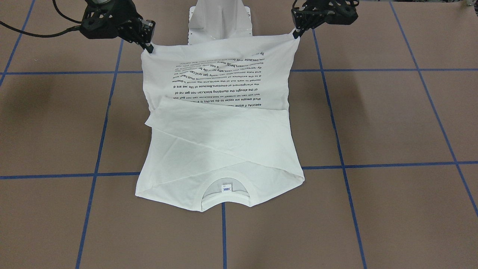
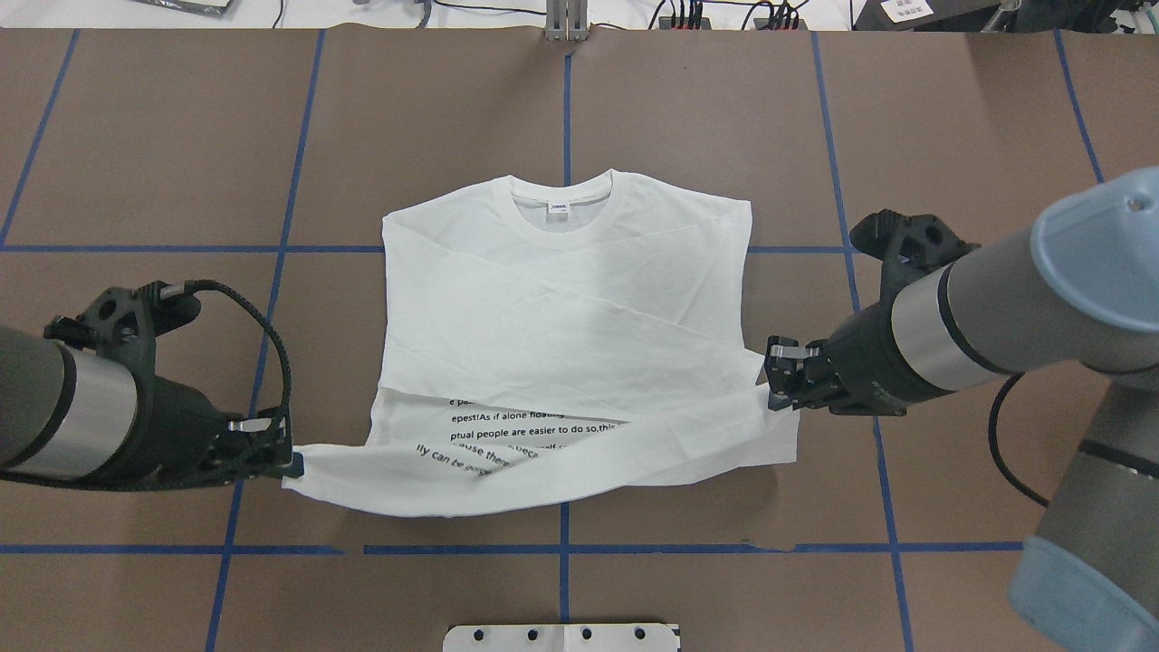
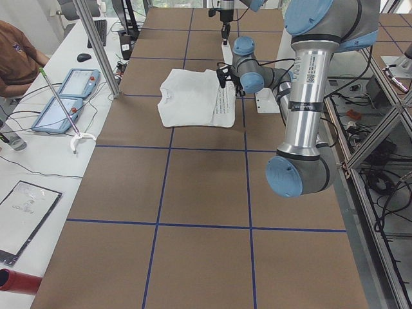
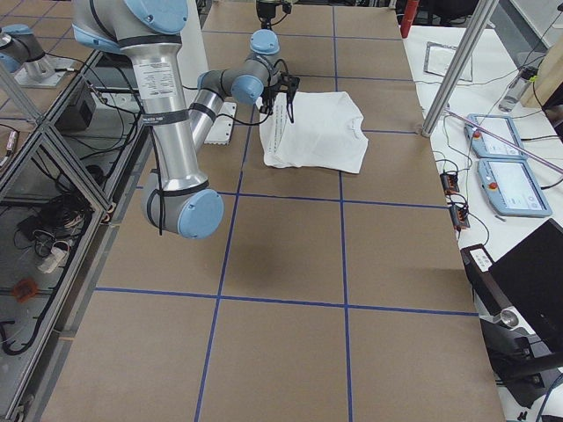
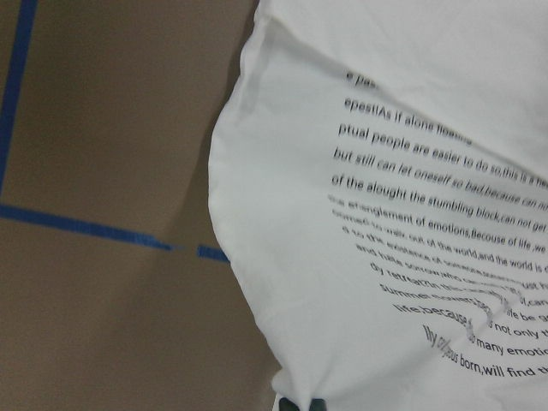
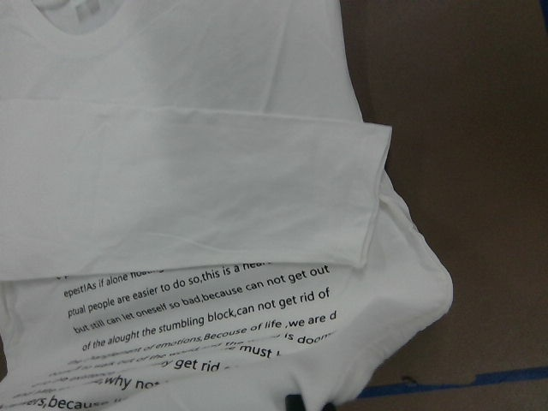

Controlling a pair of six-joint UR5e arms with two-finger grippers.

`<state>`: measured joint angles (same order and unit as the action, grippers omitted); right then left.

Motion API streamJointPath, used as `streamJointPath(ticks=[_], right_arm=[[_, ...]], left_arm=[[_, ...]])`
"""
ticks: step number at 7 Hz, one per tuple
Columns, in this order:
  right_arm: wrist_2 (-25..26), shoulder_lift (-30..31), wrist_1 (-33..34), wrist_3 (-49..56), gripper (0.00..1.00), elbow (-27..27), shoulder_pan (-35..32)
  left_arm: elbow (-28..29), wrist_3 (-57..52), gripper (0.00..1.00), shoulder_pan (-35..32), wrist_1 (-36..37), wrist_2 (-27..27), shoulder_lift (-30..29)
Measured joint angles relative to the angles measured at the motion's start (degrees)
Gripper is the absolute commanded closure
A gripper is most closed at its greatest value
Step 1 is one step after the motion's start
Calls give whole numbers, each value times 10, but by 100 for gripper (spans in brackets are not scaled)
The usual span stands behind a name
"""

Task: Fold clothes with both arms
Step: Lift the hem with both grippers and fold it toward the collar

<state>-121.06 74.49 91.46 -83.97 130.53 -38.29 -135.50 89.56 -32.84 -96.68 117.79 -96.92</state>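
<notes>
Clamped on its hem corners, our left end effector (image 2: 292, 462) and right end effector (image 2: 775, 385) hold the light, limp shirt (image 2: 561, 308).

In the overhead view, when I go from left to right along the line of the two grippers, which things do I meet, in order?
left gripper, shut on one hem corner → white shirt → right gripper, shut on the other hem corner
</notes>
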Motion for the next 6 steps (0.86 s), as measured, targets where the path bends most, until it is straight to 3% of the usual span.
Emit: streamJointPath(ticks=[2, 6], right_arm=[[-74, -35, -3, 77, 100, -72, -107], [-91, -163, -16, 144, 100, -278, -165]], left_arm=[[78, -14, 100, -69, 1, 20, -71], [305, -66, 100, -150, -39, 20, -208]])
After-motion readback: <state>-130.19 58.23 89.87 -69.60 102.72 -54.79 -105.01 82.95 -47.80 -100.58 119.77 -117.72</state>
